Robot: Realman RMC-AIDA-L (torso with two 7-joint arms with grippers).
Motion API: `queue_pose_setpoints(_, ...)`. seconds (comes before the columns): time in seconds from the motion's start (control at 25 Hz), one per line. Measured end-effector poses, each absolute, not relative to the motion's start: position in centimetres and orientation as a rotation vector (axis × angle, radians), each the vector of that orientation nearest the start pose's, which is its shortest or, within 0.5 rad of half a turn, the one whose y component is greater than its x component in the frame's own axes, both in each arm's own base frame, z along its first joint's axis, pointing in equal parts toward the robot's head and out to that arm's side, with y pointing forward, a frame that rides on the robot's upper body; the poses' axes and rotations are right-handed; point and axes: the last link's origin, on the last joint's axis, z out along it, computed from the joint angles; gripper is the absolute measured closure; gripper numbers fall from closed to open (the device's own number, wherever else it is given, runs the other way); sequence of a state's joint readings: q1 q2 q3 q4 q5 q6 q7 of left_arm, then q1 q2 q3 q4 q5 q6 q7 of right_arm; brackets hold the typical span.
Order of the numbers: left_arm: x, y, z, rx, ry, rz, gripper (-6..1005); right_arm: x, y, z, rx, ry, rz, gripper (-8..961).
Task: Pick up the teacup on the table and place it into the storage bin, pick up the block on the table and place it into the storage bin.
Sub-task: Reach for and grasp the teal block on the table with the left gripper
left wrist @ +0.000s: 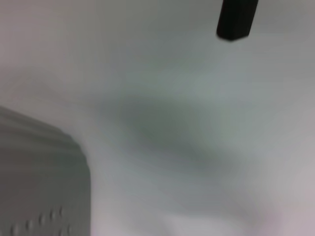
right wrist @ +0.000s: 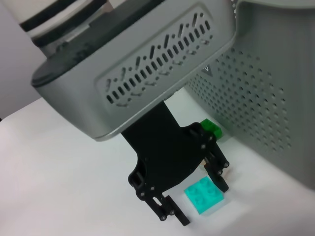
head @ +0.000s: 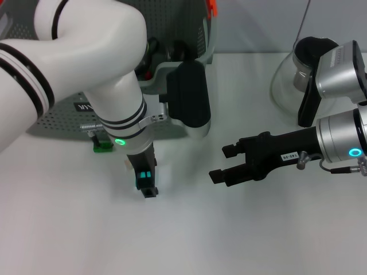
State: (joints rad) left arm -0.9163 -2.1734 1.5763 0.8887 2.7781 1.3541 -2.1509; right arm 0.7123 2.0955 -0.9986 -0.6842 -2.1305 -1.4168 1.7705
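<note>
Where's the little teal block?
The teal block lies on the table between the left gripper's open fingers, in front of the storage bin.

White letters on the storage bin's (head: 63, 117) black label (head: 84, 106) are illegible.

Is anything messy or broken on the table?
Nothing looks broken or spilled. The left pincer is open around a teal block lying flat on the white table, beside the storage bin. A green block sits against the bin. The right pincer hovers open nearby.
</note>
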Motion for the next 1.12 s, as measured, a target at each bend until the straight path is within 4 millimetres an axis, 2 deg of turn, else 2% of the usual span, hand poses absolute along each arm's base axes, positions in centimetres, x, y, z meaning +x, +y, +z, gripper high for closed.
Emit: queue_pose_setpoints(1.12, -16.12, 37.59, -9.37, -2.797, -0.001, 1.019, 380, 20.65, 36.27, -4.80, -2.943, 0.784, 0.286, 77)
